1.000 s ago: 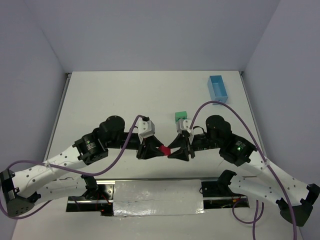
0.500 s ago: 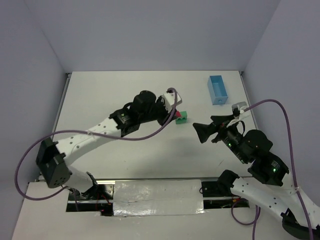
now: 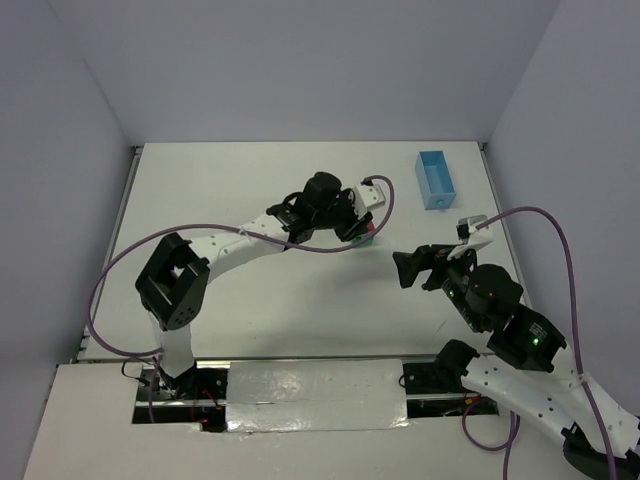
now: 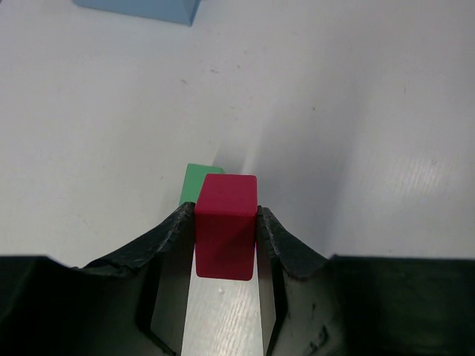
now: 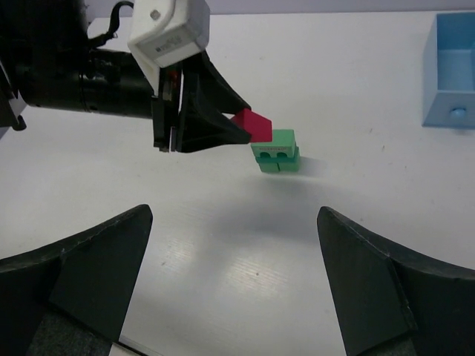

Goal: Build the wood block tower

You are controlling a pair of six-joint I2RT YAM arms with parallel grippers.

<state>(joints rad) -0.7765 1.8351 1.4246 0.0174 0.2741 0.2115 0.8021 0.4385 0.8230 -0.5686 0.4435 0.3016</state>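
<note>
Bright paint on a white table (image 3: 230, 190).
The red block (image 4: 225, 233) is plain and unpatterned; the upper green block has two dark round marks on its side. The tray (image 3: 435, 179) at the upper right is light blue. The left hand (image 4: 225, 213) and the right hand (image 5: 231, 215) are black, the arms (image 3: 235, 243) white with black joints, the cables (image 3: 530, 210) purple.

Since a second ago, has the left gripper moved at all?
Yes. The left gripper, shut on the red block, has travelled up the view and rightward, toward the blue tray, and now sits at the green blocks.
</note>
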